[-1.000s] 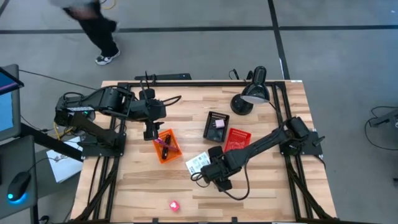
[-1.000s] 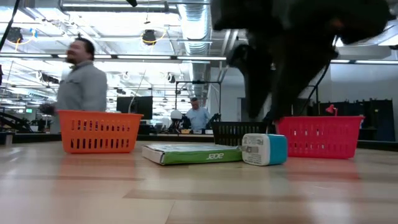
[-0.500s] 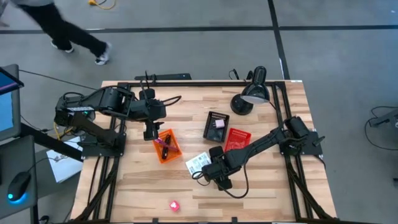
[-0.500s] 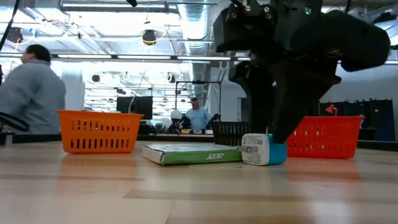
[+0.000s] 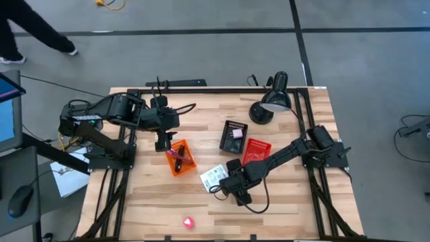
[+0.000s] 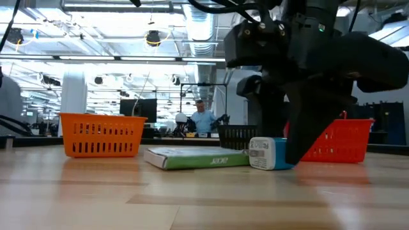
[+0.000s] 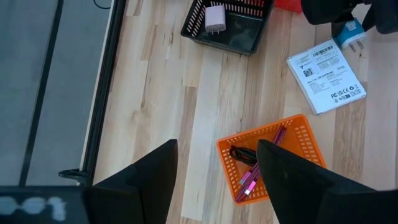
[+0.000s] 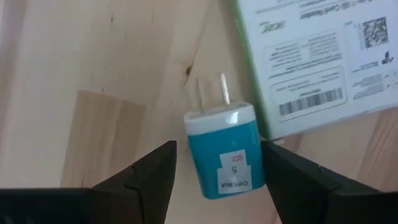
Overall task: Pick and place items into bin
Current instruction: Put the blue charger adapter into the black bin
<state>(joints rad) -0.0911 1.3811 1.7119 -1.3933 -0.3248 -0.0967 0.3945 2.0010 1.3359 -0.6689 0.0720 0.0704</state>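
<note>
High view: the left gripper (image 5: 162, 142) hangs with fingers spread wide, empty, high over the table behind the orange basket (image 5: 189, 162), which holds purple cables (image 7: 255, 173). Near the table's front edge lies a pink cube (image 5: 188, 221). Right of the orange basket, a white packet (image 5: 213, 177) lies flat. Just beside it, the right gripper (image 5: 228, 185) is down at a blue-and-white charger (image 8: 224, 151), fingers wide on either side, not touching. Behind stand a black basket (image 5: 230, 143) and a red basket (image 5: 263, 146).
</note>
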